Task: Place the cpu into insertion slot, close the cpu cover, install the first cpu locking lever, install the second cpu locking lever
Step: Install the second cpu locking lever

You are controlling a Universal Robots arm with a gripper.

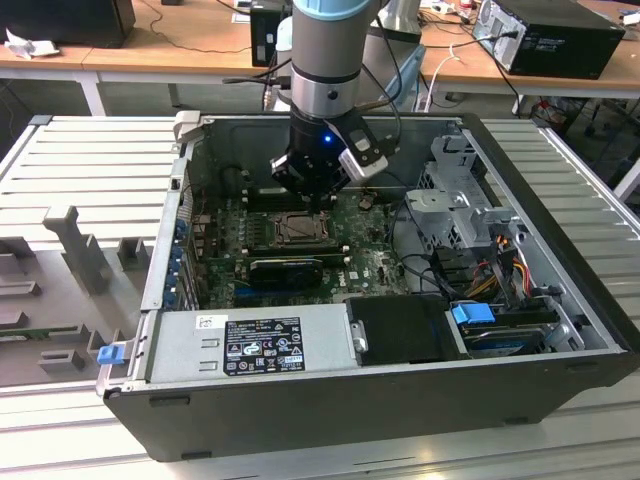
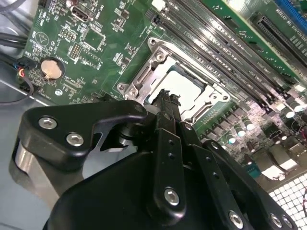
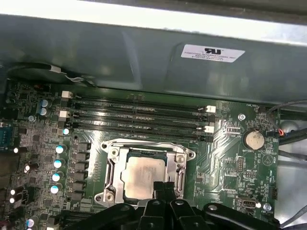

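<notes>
A slatted grey bench carries the open computer case (image 1: 560, 310), with wooden desks behind it. In the first wrist view the cpu (image 3: 144, 176) lies flat in the insertion slot (image 3: 111, 179), and the cpu cover (image 3: 181, 163) looks lowered around it (I judge the closing step about done). The gripper (image 3: 163, 186) hangs just above the socket's near edge, fingertips pressed together, holding nothing. Locking a lever would call for a precise push.

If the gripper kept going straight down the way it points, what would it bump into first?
Probably the cpu cover: the gripper points down at its near edge, where the cpu shows through the window. How far above it hangs is hard to judge.
</notes>
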